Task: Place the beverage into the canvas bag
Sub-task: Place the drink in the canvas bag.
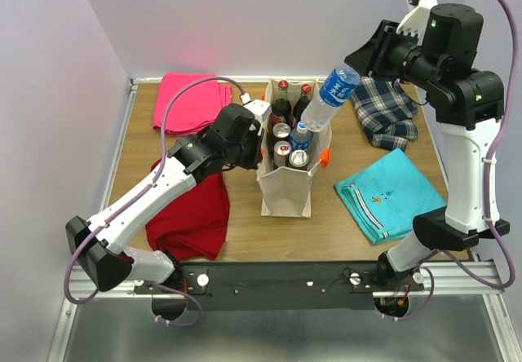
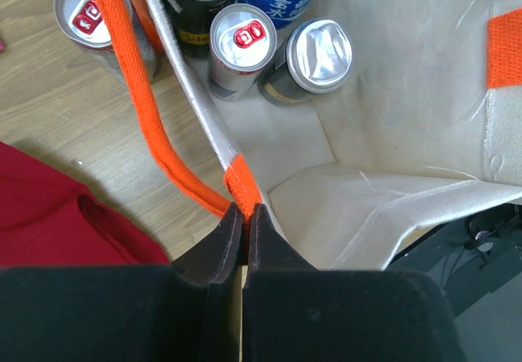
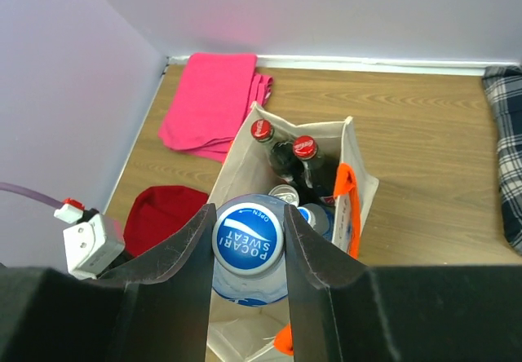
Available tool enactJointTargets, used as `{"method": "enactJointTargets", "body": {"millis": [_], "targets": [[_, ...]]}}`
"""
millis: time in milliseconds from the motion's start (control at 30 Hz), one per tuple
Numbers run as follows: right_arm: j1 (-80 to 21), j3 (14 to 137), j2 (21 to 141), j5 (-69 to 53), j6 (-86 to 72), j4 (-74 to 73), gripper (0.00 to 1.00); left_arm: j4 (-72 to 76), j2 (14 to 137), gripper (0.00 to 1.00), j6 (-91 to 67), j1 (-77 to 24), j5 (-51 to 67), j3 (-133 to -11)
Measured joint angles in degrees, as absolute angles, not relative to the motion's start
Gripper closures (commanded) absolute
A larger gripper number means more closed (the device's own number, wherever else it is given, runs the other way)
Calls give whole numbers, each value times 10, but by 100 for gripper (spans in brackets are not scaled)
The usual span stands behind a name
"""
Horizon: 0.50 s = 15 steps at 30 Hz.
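Observation:
The canvas bag (image 1: pixel 285 189) stands upright mid-table, cream with orange handle straps (image 2: pixel 130 68). Inside it are cola bottles (image 3: pixel 303 152) and several cans (image 2: pixel 320 50). My left gripper (image 2: pixel 245 209) is shut on the bag's left rim where an orange strap is sewn on, beside the bag (image 2: pixel 408 93) in the top view (image 1: pixel 259 134). My right gripper (image 3: pixel 248 212) is shut on the beverage (image 3: pixel 248 241), a clear bottle with a blue Pocari Sweat cap. That bottle (image 1: pixel 329 99) hangs tilted above the bag's open top, its base over the cans.
A pink cloth (image 1: pixel 192 101) lies at the back left and a red cloth (image 1: pixel 194 215) lies left of the bag. A plaid cloth (image 1: pixel 385 111) and a teal cloth (image 1: pixel 391 195) lie to the right. The left wall runs close along the table's edge.

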State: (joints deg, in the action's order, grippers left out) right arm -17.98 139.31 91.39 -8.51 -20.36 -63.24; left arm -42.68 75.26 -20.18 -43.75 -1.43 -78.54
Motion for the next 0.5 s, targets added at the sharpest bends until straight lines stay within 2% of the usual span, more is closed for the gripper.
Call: {"method": "enactJointTargets", "body": {"millis": [267,500], "targets": [[-193,1353,919,-109,-198,-622,99,-432,760,100,-202,-441,-28,-802],[-266,1335,923,-77,-186,-622,99,-434,761,100,-202,-444,-37,-802]]}}
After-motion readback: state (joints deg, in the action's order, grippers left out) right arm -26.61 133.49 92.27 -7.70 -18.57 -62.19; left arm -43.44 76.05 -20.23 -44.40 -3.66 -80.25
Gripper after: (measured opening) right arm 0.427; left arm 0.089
